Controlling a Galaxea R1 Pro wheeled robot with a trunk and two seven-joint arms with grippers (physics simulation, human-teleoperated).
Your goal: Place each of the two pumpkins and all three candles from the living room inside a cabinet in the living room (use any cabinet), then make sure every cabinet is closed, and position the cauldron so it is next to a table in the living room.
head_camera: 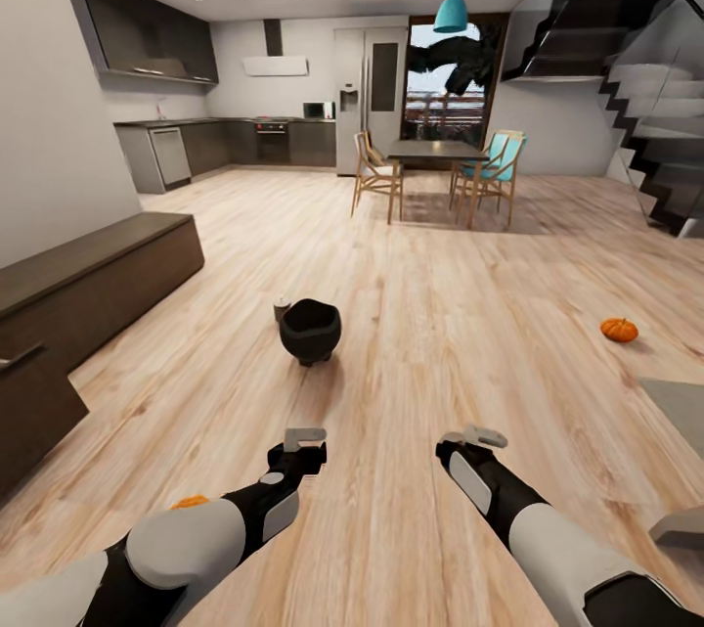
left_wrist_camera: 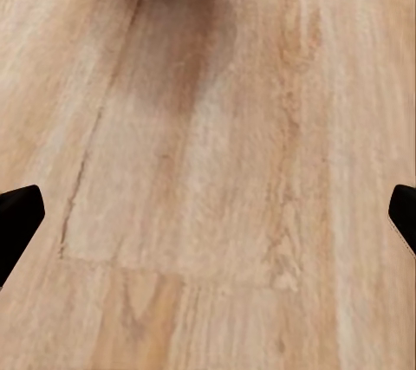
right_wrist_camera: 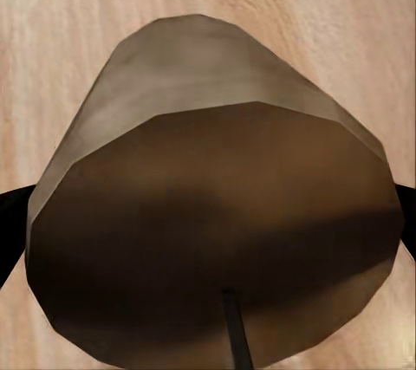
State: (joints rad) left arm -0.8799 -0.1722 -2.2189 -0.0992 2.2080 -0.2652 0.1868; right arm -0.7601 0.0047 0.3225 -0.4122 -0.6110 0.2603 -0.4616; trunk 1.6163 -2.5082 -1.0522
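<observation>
Right jaws (right_wrist_camera: 208, 231) pinching candle (right_wrist_camera: 208, 214); left jaws (left_wrist_camera: 208, 214) spread, empty. Step: carrying candle to cabinet (head_camera: 88, 285). Next: turn left, open drawer, drop candle inside.

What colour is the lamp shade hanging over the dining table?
Teal blue; the lamp shade shows best in the head view, above the dining table.

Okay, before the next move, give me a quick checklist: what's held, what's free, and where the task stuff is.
1. Right gripper holding a candle: ok, the candle fills the gap between its fingers.
2. Left gripper free: ok, open over bare floor.
3. Cabinet closed: cannot tell.
4. Pumpkin stowed: not ok, on the floor.
5. Cauldron placed: not ok, mid-floor.
</observation>
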